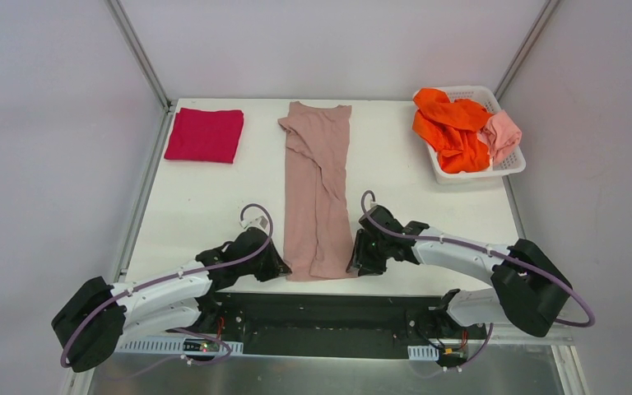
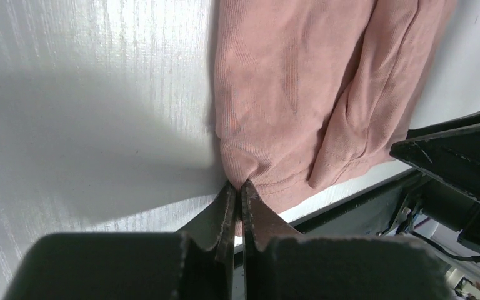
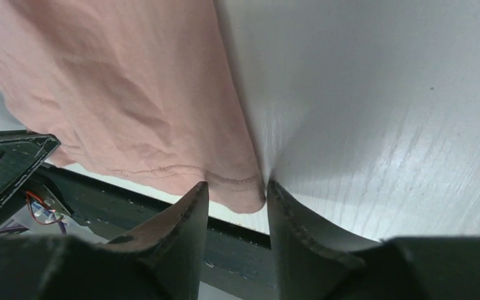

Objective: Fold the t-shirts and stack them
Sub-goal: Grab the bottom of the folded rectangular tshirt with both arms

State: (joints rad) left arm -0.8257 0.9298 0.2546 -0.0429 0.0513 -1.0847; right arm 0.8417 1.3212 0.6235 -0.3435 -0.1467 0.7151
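Limp dusty-pink cloth t-shirt [image 1: 317, 189] suits hem-corner grips: left pincer [image 2: 237, 185] clamped on 1 corner, right pincer [image 3: 237, 187] gaping astride the other.

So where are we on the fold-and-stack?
Done: crimson t-shirt lies folded, far left. In hand: dusty-pink t-shirt folded lengthwise in the centre; left gripper shut on its near hem corner, right gripper straddles the other, jaws apart. To do: orange t-shirt and salmon-pink t-shirt sit crumpled in the basket; nothing stacked.
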